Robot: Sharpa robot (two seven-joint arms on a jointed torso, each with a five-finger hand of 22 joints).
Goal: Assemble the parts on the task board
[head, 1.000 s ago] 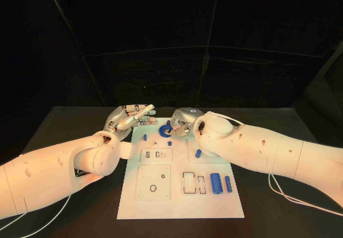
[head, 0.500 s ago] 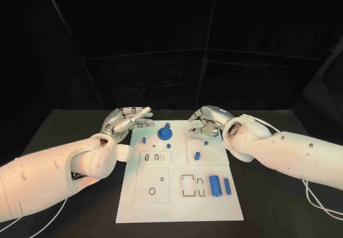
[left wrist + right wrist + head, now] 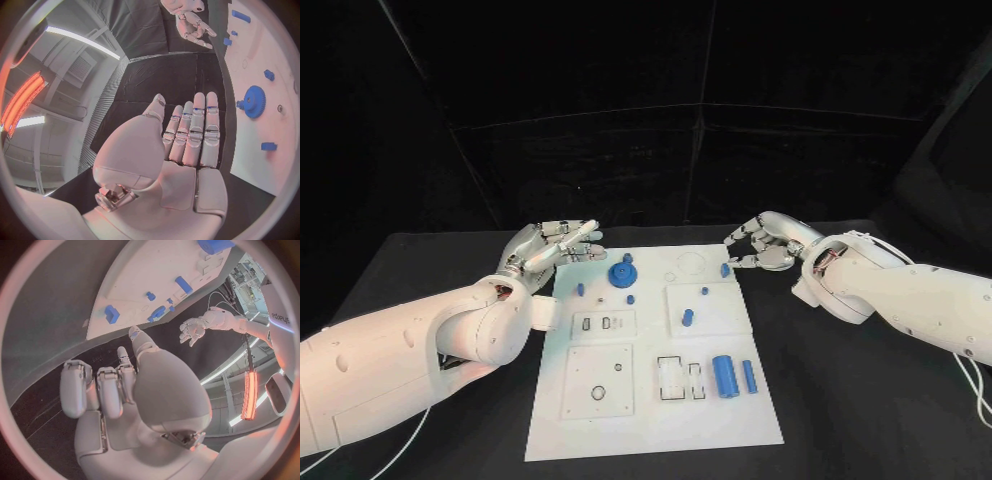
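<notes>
The white task board (image 3: 661,430) lies in the middle of the black table. A blue gear (image 3: 622,273) sits on its far left part, with small blue pieces (image 3: 687,317) scattered near it. A thick blue cylinder (image 3: 724,374) and a slim one (image 3: 749,377) lie side by side lower right. My left hand (image 3: 553,245) hovers at the board's far left corner, fingers straight, holding nothing. My right hand (image 3: 764,245) hangs past the board's far right corner, fingers loosely bent and apart, holding nothing. The left wrist view shows the gear (image 3: 253,101) beyond the straight fingers (image 3: 194,135).
Flat white inset plates with slots (image 3: 606,322) and holes (image 3: 599,385) cover the board's left half. Black table (image 3: 862,400) surrounds the board on both sides. In the right wrist view the board (image 3: 150,270) lies beyond the bent fingers (image 3: 106,390).
My right hand has drawn back from the blue gear to the right, off the board. The gear stays on the board. My left hand has hardly moved.
</notes>
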